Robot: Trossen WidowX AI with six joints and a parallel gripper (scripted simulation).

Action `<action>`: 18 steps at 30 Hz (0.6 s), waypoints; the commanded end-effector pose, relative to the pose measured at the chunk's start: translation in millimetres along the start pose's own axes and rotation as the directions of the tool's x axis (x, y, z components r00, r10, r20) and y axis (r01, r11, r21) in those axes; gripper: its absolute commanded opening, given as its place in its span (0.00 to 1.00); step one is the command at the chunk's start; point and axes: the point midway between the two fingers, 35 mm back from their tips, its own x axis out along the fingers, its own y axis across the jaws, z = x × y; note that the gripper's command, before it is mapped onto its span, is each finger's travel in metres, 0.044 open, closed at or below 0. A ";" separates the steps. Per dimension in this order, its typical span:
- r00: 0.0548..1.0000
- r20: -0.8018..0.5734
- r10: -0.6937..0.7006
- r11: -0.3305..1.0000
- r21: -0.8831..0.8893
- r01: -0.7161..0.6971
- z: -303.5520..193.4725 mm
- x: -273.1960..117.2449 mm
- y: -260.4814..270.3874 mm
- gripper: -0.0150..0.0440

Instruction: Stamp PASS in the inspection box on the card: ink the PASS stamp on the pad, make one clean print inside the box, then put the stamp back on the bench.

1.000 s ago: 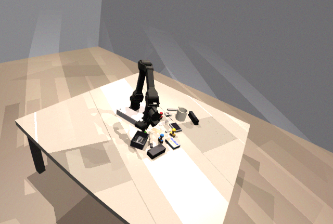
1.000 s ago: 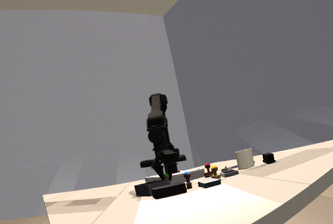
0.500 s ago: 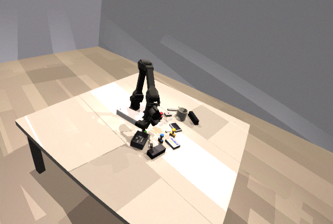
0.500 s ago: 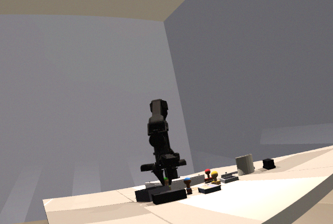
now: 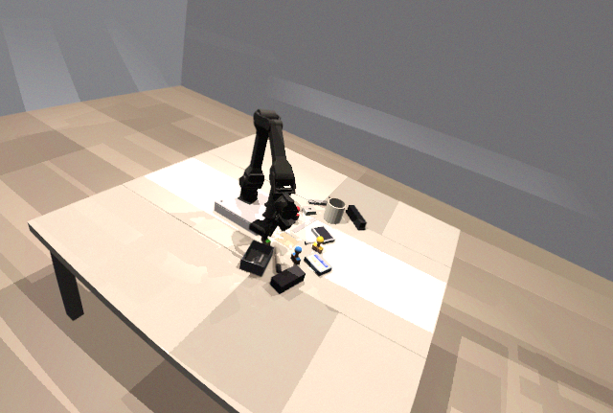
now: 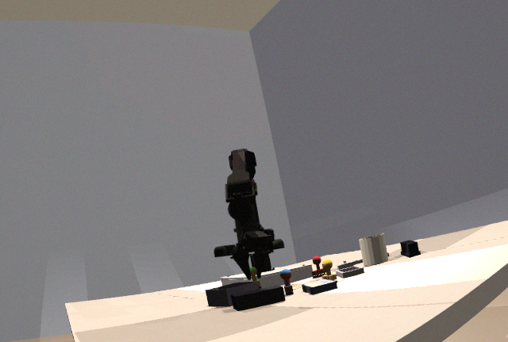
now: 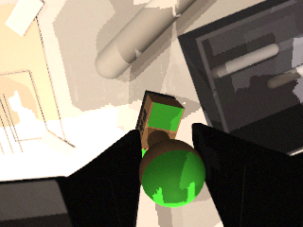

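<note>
Green-knobbed stamp (image 5: 267,240) (image 6: 252,271) (image 7: 173,177), presumably PASS, stands beside the black open tray (image 5: 244,266) (image 6: 217,296) (image 7: 195,71). Tool (image 5: 275,239) (image 6: 255,275) (image 7: 166,134) is part-closed, gripping its knob, likely to keep the stamping face free for inking.

Four knobbed stamps (image 5: 297,252) (image 6: 286,275) (image 7: 172,177), one cup (image 5: 333,212) (image 6: 373,250), one open black tray (image 5: 250,267) (image 6: 218,296) (image 7: 191,61) and one arm (image 5: 278,149) (image 6: 243,209).

Green-knobbed stamp (image 7: 173,177) gripped in the tool (image 7: 166,134), dark tray (image 7: 215,95) beside
</note>
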 end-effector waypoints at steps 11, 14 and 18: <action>1.000 -0.007 -0.014 1.000 0.004 0.014 0.2 -7.0 -0.3 0.25; 1.000 -0.008 -0.017 1.000 0.004 0.017 0.3 -8.4 -0.3 0.25; 1.000 -0.009 -0.020 1.000 0.004 0.020 0.4 -10.3 -0.3 0.25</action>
